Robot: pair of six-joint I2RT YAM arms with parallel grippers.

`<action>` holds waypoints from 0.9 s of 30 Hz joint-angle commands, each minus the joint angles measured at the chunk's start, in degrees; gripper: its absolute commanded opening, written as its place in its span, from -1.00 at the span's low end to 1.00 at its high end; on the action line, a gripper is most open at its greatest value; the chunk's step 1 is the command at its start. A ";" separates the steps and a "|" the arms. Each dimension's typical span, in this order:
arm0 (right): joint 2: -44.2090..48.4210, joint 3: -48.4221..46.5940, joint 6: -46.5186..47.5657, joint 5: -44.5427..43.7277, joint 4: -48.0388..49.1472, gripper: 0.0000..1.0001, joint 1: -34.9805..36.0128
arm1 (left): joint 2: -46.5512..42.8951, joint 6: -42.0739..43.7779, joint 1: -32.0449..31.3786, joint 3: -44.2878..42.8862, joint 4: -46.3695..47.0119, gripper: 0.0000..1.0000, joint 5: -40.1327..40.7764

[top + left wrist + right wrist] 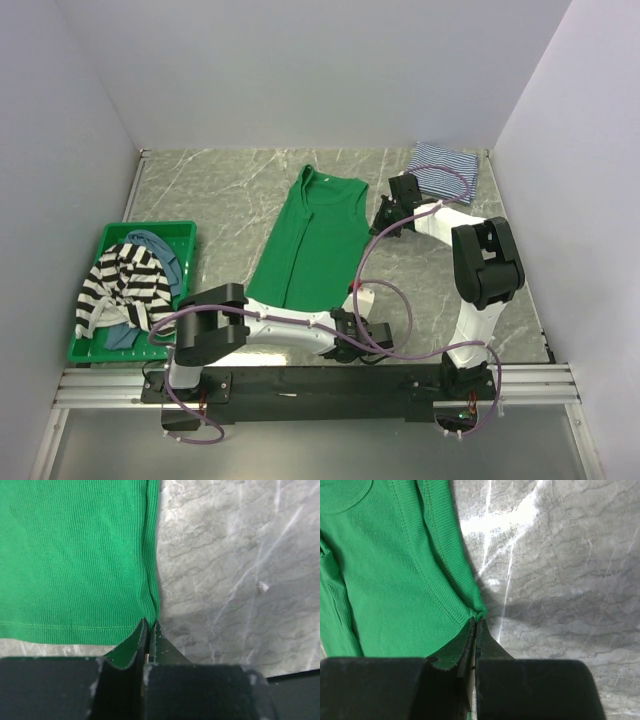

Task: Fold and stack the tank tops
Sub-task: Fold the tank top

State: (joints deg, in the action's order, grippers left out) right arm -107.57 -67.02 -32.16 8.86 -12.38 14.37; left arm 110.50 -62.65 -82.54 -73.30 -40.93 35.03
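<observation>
Bin (165,228) at 8 o'clock holds black-white striped top (125,285) and blue top (160,250) — left end effector (150,626) and right end effector (475,624) pinch green top (310,240).

We read no text, no label, no brand, no number, no sign in any of the views

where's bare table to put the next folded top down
Widest bare marble: the far-left stretch between the green plastic bin and the flat green ribbed tank top. A smaller patch lies between that top and the right arm. Crowded: the far-right corner, holding the folded navy-white striped top.
</observation>
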 commanded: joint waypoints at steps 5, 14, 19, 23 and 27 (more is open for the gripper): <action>4.38 -1.00 -0.44 -1.66 -0.01 -1.00 -0.75 | -13.28 -1.50 -0.16 8.50 9.01 -0.99 0.04; 3.60 -6.88 -1.32 -2.45 -2.47 -1.00 1.27 | -26.64 -6.69 4.57 20.46 14.38 -0.99 -1.71; -0.35 -12.77 -1.85 -3.15 -5.01 -1.00 3.82 | -32.62 -11.08 7.48 26.00 14.03 -0.99 -2.15; -4.57 -19.89 -2.55 -4.46 -6.86 -1.00 7.24 | -36.22 -14.60 9.59 30.57 11.67 -0.99 -2.33; -9.84 -26.83 -2.73 -5.43 -9.15 -1.00 9.96 | -39.91 -17.32 11.26 33.92 10.87 -0.99 -2.94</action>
State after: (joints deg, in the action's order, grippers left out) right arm -114.24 -88.92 -34.17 6.39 -19.84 22.52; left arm 73.41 -76.27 -72.29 -41.19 -28.47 33.26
